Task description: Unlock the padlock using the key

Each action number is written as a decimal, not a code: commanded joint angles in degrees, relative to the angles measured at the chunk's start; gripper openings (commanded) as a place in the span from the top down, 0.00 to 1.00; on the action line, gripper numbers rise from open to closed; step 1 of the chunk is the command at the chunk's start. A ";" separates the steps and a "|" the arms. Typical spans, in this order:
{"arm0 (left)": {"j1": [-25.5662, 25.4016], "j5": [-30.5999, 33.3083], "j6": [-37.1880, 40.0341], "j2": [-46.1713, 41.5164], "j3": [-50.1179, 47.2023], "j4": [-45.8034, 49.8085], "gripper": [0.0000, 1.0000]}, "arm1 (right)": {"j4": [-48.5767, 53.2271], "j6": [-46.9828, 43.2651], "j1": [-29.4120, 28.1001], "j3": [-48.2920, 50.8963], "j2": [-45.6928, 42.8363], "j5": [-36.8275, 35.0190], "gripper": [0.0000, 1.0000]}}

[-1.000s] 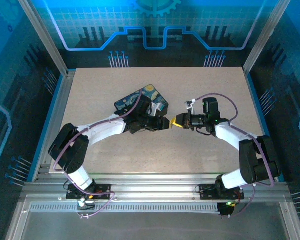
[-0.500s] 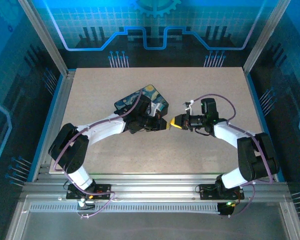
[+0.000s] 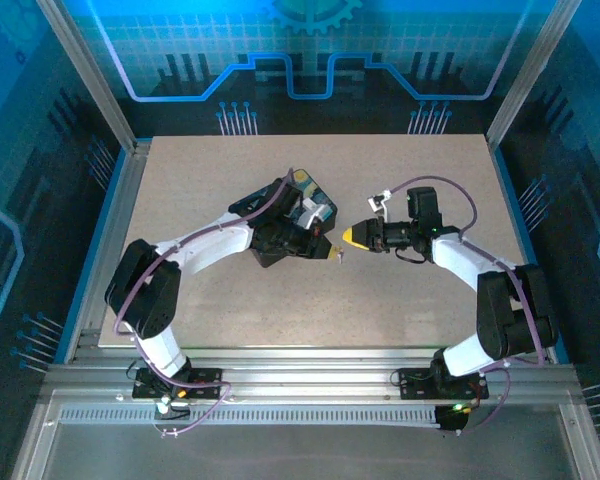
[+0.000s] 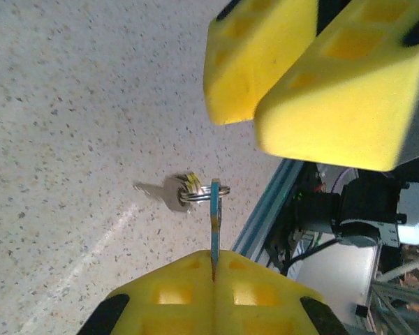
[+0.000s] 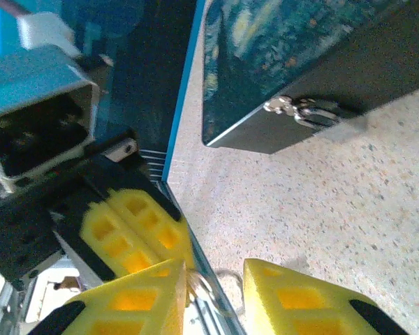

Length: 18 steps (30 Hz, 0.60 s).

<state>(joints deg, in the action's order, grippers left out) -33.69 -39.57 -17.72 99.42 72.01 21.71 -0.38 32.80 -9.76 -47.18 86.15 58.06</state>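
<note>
My left gripper (image 4: 214, 259) is shut on a thin blue flat piece, seen edge-on, of the key bunch. A ring and a silver key (image 4: 169, 193) hang from its far end above the table. In the top view this gripper (image 3: 327, 248) sits just right of the night-sky box (image 3: 305, 195). My right gripper (image 3: 352, 236) faces it a short way off. Its fingers (image 5: 136, 300) stand open in the right wrist view, with the key ring (image 5: 209, 283) loose by the left one. The small silver padlock (image 5: 304, 112) hangs on the box's side wall (image 5: 349, 77).
The speckled table (image 3: 400, 300) lies around both arms. Its blue metal edge rail (image 4: 265, 216) and cabling run close behind the grippers in the wrist views. The right gripper's yellow fingers (image 4: 265, 63) hang above the key in the left wrist view.
The left gripper has shut on the key bunch. The right gripper has opened and let go of it. The left arm has shifted slightly up the table.
</note>
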 commanded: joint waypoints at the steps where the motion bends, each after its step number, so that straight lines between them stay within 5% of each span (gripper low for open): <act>1: 0.08 -4.83 5.10 1.11 2.35 4.37 0.98 | 2.27 -6.31 0.44 -1.38 0.95 5.16 0.72; 18: 1.05 -5.95 5.11 1.31 2.76 3.69 0.98 | 8.98 -14.33 -1.54 -2.57 3.15 8.82 0.81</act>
<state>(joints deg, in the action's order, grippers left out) -33.41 -43.40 -14.39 100.29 73.14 24.38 7.16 20.47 -10.50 -48.53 88.55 64.84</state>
